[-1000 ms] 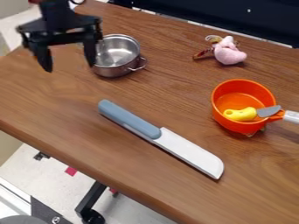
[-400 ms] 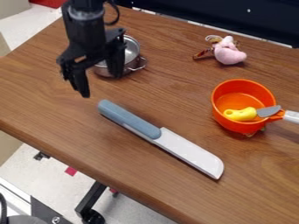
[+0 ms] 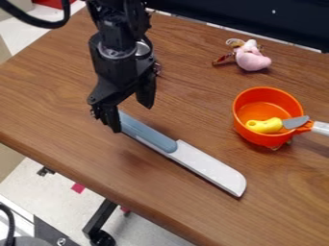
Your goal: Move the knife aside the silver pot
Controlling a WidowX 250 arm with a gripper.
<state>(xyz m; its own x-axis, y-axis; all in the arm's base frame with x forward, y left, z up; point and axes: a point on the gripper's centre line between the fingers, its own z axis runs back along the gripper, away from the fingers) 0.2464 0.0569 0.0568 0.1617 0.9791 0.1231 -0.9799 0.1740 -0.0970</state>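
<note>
The open gripper [image 3: 133, 119] hangs over the handle end of the large knife, one finger on each side of the blue handle's upper part. That knife [image 3: 206, 166] lies diagonally on the table, blue-grey handle toward the upper left and white blade toward the lower right. Behind the arm is the silver pot [image 3: 143, 49], mostly hidden, with a bit of its rim and side handle showing.
An orange pot [image 3: 265, 138] at the right holds a small knife with a yellow handle [image 3: 264, 126]. Farther back lies a pink plush toy [image 3: 252, 59]. The wooden table's [image 3: 90, 181] front edge slants down along the lower left.
From above the table's upper left, the gripper has come right and down to the knife's handle. The arm now covers most of the silver pot. The knife has not moved.
</note>
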